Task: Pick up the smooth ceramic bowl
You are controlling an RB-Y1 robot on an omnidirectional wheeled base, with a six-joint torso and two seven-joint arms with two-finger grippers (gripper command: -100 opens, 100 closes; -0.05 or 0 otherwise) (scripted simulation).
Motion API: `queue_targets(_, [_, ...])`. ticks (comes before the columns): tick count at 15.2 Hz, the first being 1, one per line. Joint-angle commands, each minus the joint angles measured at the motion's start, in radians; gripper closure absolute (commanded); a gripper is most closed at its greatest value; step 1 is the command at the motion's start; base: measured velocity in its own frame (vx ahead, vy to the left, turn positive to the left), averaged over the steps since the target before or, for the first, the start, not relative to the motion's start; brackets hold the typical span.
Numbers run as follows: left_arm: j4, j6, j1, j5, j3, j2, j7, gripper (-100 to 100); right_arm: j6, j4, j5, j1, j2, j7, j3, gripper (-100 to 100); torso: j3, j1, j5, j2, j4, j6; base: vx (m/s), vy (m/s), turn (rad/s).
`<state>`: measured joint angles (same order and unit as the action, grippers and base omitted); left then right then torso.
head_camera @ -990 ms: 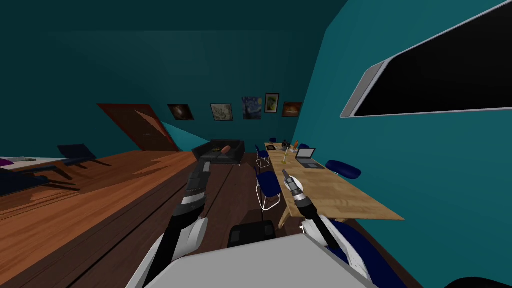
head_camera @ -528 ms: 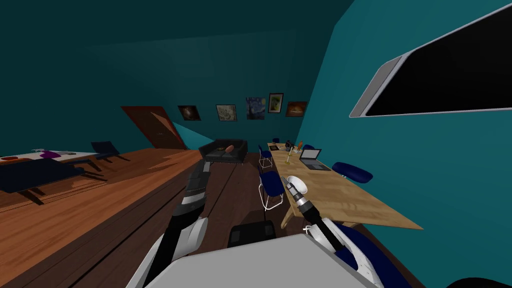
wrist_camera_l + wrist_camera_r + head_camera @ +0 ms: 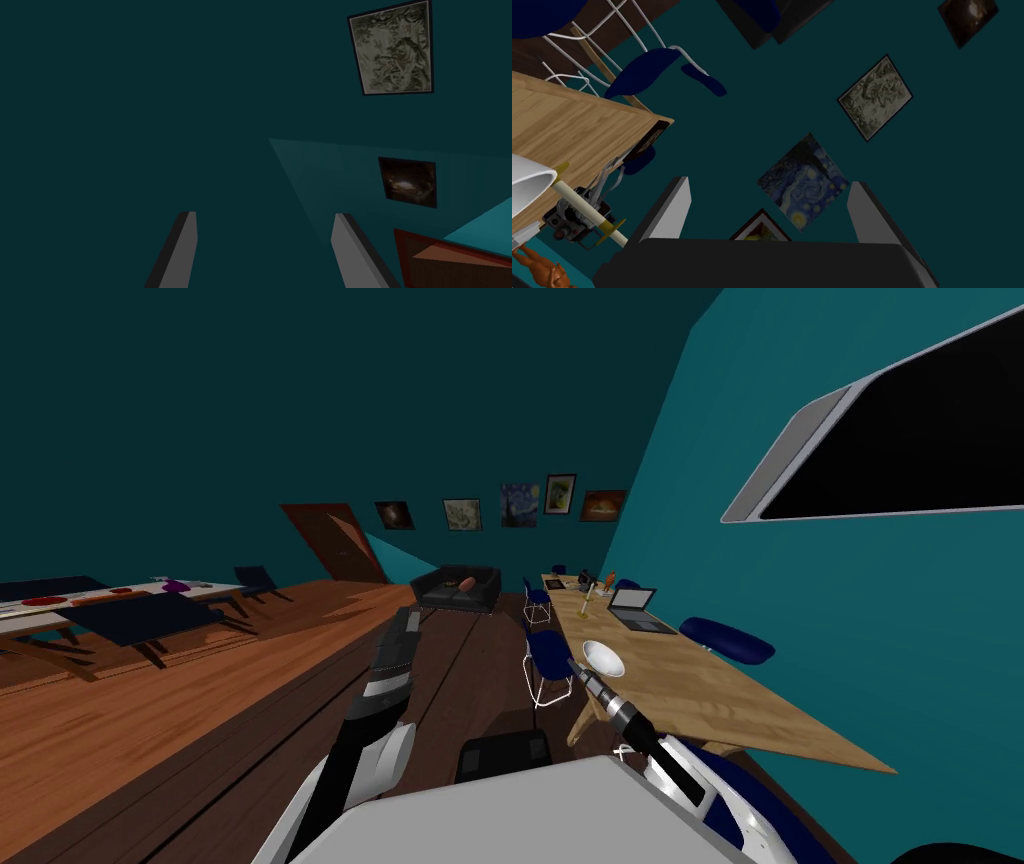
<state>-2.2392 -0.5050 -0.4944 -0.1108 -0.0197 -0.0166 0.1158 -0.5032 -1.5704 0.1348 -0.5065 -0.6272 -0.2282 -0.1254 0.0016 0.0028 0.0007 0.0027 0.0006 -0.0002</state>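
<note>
Teal rm, wood table (image 3: 720, 698) w/ white bowl (image 3: 604, 658) just beside right hand (image 3: 575, 665), spread apart; left hand (image 3: 410, 614) likewise.

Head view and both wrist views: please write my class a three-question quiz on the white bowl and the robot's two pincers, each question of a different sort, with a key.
1. True or false: the white bowl sits on the wooden table.
2. Pick one. The right pincer is: A) shut on the bowl; B) open, with nothing in it; C) shut and empty.
3. Fill the gap: the left pincer is ____ (open or shut).

Key: 1 true; 2 B; 3 open.
</note>
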Motion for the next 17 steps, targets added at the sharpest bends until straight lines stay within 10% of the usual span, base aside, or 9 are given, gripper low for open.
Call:
queue_targets(1, [0.000, 0.000, 0.000, 0.000, 0.000, 0.000, 0.000, 0, -0.004, 0.036, 0.005, 0.003, -0.017, -0.002, -0.005, -100, 0.000, 0.000, 0.000, 0.000, 0.000, 0.000, -0.023, 0.036, 0.045])
queue_targets(17, [0.000, 0.000, 0.000, 0.000, 0.000, 0.000, 0.000, 0, 0.027, 0.313, 0.096, 0.010, -0.223, -0.031, -0.086, -100, -0.001, 0.000, 0.000, -0.001, 0.000, 0.000, -0.015, 0.045, 0.091])
